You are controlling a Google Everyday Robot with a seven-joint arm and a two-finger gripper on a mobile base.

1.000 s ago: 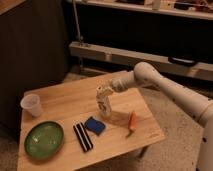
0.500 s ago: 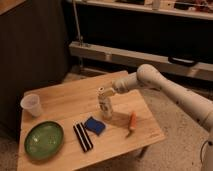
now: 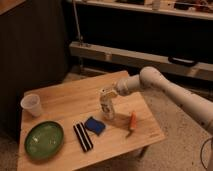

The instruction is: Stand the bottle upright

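The bottle (image 3: 106, 106) is small and whitish with a pale speckled label. It stands upright, or close to it, near the middle of the wooden table (image 3: 65, 100). My gripper (image 3: 113, 93) is at the bottle's top, on its right side, at the end of the white arm (image 3: 150, 80) that reaches in from the right. The gripper grips the bottle's cap end.
A translucent white cup (image 3: 31, 105) stands at the table's left edge. A green plate (image 3: 44, 140) lies at the front left. A black striped object (image 3: 83, 136), a blue sponge (image 3: 95, 125) and an orange carrot-like item (image 3: 132, 123) lie in front of the bottle.
My arm and gripper have shifted slightly to the right at the bottle's top. The bottle has moved slightly to the right with them.
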